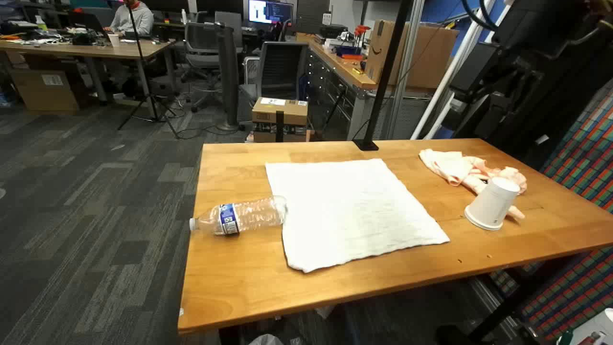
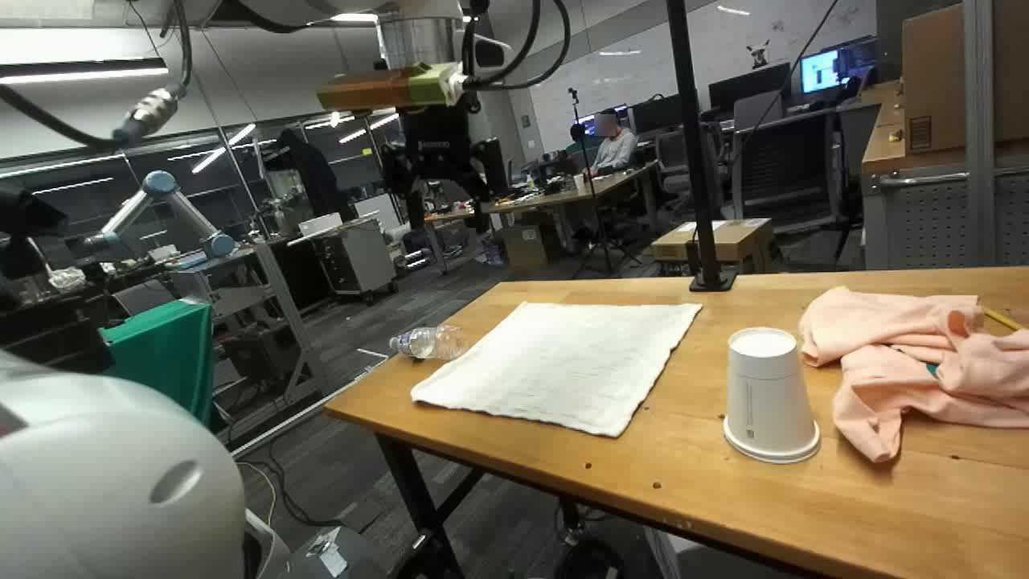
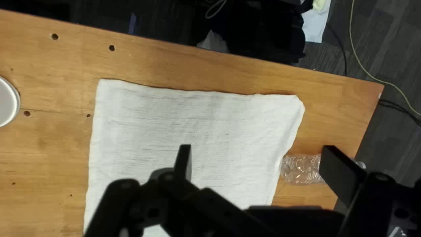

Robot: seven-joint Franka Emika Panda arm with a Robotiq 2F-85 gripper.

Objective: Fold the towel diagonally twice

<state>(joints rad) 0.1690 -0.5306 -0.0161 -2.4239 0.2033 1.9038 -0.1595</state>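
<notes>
The towel (image 1: 354, 211) is a white square cloth spread flat and unfolded on the wooden table, visible in both exterior views. Its corner nearest the table's front left is slightly blunted or turned in, as the towel (image 3: 197, 125) shows in the wrist view. High over the table's left side hangs my gripper (image 2: 448, 223), well above the cloth and pointing down. From the wrist, the gripper (image 3: 257, 148) has its fingers wide apart with nothing between them. The lower part of the towel is hidden behind the gripper in that view.
A clear plastic bottle (image 1: 256, 215) lies on its side against the towel's edge. An upturned white cup (image 2: 770, 402) and a crumpled peach cloth (image 2: 924, 386) occupy the other side. A black pole (image 1: 366, 143) rises from the table's far edge.
</notes>
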